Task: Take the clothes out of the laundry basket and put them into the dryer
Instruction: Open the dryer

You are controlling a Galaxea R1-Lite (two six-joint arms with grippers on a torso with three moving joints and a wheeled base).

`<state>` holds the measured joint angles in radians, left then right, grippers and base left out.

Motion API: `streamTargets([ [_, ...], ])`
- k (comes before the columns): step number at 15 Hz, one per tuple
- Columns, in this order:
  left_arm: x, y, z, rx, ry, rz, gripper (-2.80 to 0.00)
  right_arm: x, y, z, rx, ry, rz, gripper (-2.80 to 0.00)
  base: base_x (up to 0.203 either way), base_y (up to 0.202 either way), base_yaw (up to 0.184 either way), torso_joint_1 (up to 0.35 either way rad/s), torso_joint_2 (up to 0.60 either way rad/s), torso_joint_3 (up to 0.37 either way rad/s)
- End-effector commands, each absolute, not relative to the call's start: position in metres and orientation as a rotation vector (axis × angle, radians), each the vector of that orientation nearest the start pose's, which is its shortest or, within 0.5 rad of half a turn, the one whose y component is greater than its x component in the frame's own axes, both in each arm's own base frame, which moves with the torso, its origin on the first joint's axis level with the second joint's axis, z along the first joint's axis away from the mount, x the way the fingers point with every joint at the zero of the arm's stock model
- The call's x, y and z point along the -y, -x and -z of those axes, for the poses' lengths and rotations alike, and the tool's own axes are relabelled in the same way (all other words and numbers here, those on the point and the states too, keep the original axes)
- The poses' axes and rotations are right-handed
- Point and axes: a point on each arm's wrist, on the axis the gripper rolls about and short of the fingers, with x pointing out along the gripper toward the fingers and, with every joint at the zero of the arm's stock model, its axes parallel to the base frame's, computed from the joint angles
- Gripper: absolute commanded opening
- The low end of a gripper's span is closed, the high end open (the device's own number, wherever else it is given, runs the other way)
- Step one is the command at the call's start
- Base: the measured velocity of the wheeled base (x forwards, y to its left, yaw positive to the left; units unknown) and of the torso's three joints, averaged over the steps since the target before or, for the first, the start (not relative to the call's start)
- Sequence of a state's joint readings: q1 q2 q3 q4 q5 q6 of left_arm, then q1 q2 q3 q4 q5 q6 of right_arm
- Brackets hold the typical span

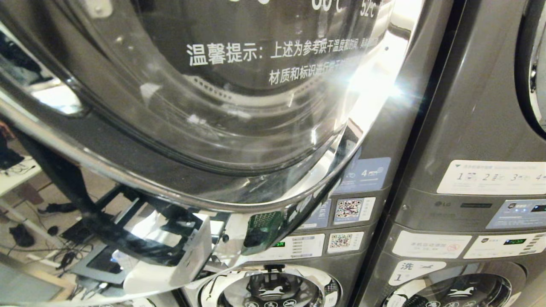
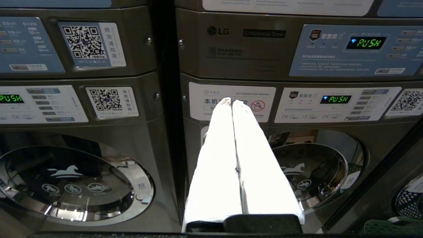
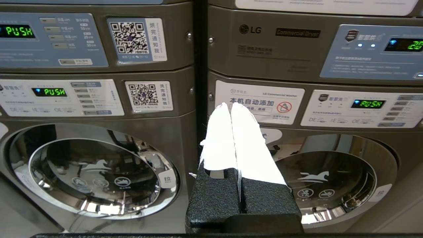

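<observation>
The dryer's round glass door [image 1: 213, 106] with its chrome rim fills the head view and looks open. Neither arm shows there. Both wrist views face stacked grey LG machines: a "Commercial Dryer" panel [image 2: 264, 33] [image 3: 297, 33] above, a washer door [image 2: 314, 168] [image 3: 330, 178] below. My left gripper [image 2: 231, 100] is shut, its white-taped fingers pressed together and empty, pointing level at the washer's label. My right gripper [image 3: 230, 105] is likewise shut and empty. A green perforated edge, seemingly the laundry basket [image 2: 388, 227], peeks in low beside the left arm. The clothes are out of view.
A second stack of machines stands to the right [image 1: 477, 170], and another washer door [image 2: 72, 185] [image 3: 96, 172] sits to the left in the wrist views. Control panels show green "PUSH" [image 2: 365, 43]. The chrome rim mirrors a cluttered floor with cables [image 1: 64, 238].
</observation>
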<state>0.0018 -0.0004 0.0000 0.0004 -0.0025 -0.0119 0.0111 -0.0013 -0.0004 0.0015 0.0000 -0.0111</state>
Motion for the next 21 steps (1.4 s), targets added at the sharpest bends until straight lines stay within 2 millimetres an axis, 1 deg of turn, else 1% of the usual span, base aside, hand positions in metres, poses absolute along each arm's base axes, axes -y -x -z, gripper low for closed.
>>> streamTargets([
  [1,0.0001,0.0229,-0.0752,0.001,0.012,0.002,-2.8,0.0002,0.0228,-0.0753,-0.001,0.011,-0.011,-2.8,0.0,0.0,0.0,0.0,0.0,0.0],
  [3,0.0001,0.0229,-0.0753,0.001,0.012,0.002,-2.8,0.0002,0.0228,-0.0753,-0.001,0.011,-0.011,-2.8,0.0,0.0,0.0,0.0,0.0,0.0],
  [5,0.0001,0.0229,-0.0754,0.002,0.012,0.002,-2.8,0.0002,0.0228,-0.0753,-0.001,0.009,-0.011,-2.8,-0.122,0.0,0.0,0.009,0.0,-0.004],
  [21,0.0001,0.0228,-0.075,0.0,0.012,0.002,-2.8,0.0002,0.0228,-0.0755,0.0,0.012,-0.011,-2.8,-0.194,0.0,0.002,0.0,0.0,0.001],
])
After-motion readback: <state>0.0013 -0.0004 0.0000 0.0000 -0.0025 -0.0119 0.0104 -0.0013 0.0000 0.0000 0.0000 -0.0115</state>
